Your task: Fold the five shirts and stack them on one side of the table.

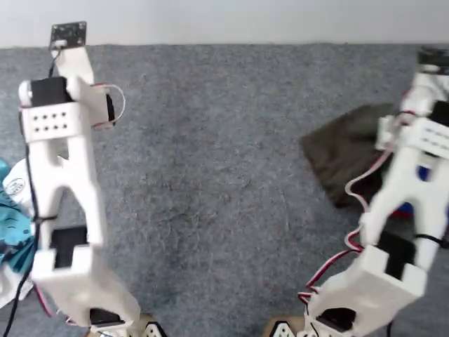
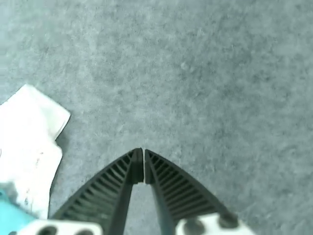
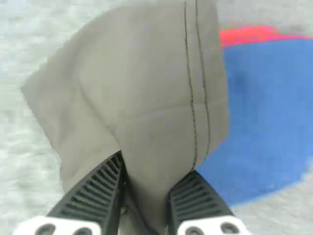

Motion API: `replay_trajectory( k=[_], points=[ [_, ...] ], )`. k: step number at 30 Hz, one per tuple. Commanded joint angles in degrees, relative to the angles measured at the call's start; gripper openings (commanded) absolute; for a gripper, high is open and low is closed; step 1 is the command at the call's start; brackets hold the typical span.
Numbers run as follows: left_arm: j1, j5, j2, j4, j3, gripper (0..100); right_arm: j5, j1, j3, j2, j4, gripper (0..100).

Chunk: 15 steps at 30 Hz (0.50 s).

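**Right arm grips the olive shirt at the right edge; left arm's jaws closed on nothing**

The grey felt-covered surface carries two white arms side by side. The left arm stretches from the near edge along the left edge toward the far left corner. In the left wrist view, the left arm's jaws are pressed tip to tip with nothing between them, hanging over bare grey felt. Just beside them lies a crumpled white cotton shirt, and a teal shirt shows at its near end. From above, the teal shirt and the white one bunch together at the left edge, partly hidden by the arm.

The right arm leans over the right edge. The right arm's jaws are clamped narrowly on a fold of a dark olive-brown stitched shirt, the fabric running between both black ribbed fingers. That shirt lies rumpled at the right edge, its free part spread toward the middle of the surface. A flat blue shirt sits beneath its corner, and a red shirt peeks out along the blue one's far side.
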Motion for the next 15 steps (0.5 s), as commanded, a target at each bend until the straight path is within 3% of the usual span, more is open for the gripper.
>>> replay_trajectory(
  k=[1,4,8,15],
  points=[
    [0.2,-1.8,-16.8,-7.8,18.6,1,2.7,6.1,-5.5,0.4,0.1,1.3],
    [0.9,-3.3,-30.6,-14.9,35.2,1,4.1,10.6,-6.9,2.3,0.0,1.3],
    [1.0,-6.2,-46.8,-17.8,49.8,1,7.1,15.7,-6.9,5.1,-1.5,1.4],
    [-6.0,-9.1,-52.7,-16.6,59.0,1,7.3,19.1,-6.9,6.5,-5.1,1.8]
  ],
)
